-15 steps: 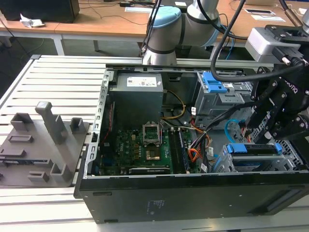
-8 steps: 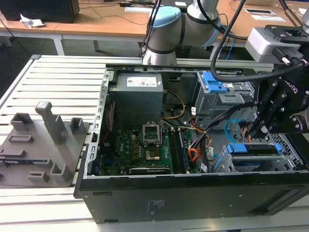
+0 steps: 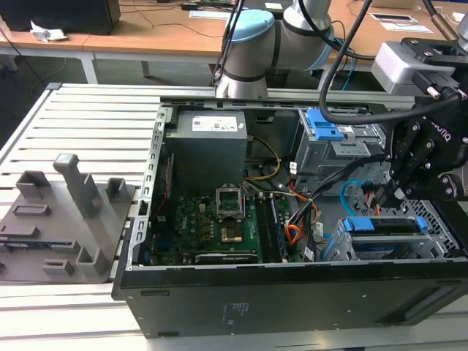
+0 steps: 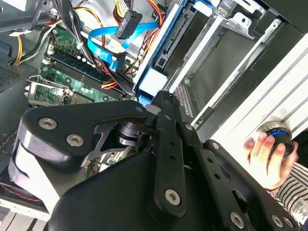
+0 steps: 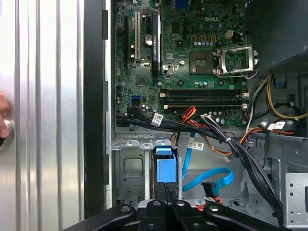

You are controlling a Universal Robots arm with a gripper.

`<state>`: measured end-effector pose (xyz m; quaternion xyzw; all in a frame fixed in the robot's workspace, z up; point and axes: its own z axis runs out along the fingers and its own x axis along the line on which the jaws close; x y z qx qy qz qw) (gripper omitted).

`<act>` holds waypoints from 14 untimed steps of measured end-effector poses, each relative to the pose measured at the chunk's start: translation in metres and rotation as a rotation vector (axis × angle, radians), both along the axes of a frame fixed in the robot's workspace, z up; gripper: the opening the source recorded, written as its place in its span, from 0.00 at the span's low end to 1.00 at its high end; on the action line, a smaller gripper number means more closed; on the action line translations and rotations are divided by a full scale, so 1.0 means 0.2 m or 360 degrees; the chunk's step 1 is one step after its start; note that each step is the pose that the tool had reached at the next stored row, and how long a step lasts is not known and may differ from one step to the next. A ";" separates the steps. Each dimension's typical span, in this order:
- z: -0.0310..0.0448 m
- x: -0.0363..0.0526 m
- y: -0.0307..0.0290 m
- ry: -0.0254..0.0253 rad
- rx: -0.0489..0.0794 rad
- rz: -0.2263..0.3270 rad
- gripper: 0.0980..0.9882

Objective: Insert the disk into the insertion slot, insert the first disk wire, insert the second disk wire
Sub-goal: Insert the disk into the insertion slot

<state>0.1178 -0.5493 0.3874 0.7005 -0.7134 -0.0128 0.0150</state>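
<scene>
The disk [image 3: 384, 225] lies in its bright blue carrier inside the insertion slot [image 3: 342, 250], the grey perforated cage at the case's front corner on the exterior view's right. My gripper [image 3: 398, 194] hangs just above it, fingers together. In the first wrist view the gripper [image 5: 167, 191] is shut, its tips against the blue end of the disk [image 5: 163, 168]. The second disk wire [image 5: 211, 178], a light blue looping cable, ends loose in a black plug beside the cage. The first disk wire [image 5: 212, 198], thin orange-red strands, lies next to it. In the second wrist view the second disk wire [image 4: 103, 36] curves beside the board.
The open case holds a green motherboard [image 3: 219, 212], a grey power supply [image 3: 205, 139] and a taller cage with blue latches [image 3: 336, 146]. Black cable bundles [image 5: 226, 139] cross near the slot. Grey fixture blocks [image 3: 66, 212] stand on the exterior view's left. A person's hand [image 4: 264, 154] rests outside the case.
</scene>
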 end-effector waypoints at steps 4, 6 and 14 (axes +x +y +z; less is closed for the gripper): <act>-0.001 0.002 0.000 0.00000 0.0000 0.0000 0.01; 0.000 0.013 0.001 0.00000 0.0000 0.0000 0.01; -0.036 0.037 0.003 0.00012 0.0000 0.0000 0.01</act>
